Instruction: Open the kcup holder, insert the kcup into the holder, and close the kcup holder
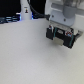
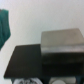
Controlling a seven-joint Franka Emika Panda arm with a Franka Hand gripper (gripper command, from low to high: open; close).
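A single robot arm is shown above a pale table (image 1: 25, 60). In the exterior view the gripper (image 1: 61, 36) is seen toward the exterior view's right, hanging over bare surface; whether it is open or closed cannot be told through the blur, and nothing is seen between its tips. In the wrist view the kcup holder (image 2: 47, 52) is seen close ahead of the gripper as a black boxy unit with a greyish raised section; its drawer fronts and handles cannot be made out. A green shape (image 2: 5, 29) sits at the frame edge, perhaps the kcup.

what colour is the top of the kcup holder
Black, with a grey metallic raised part; the kcup holder shows best in the wrist view.
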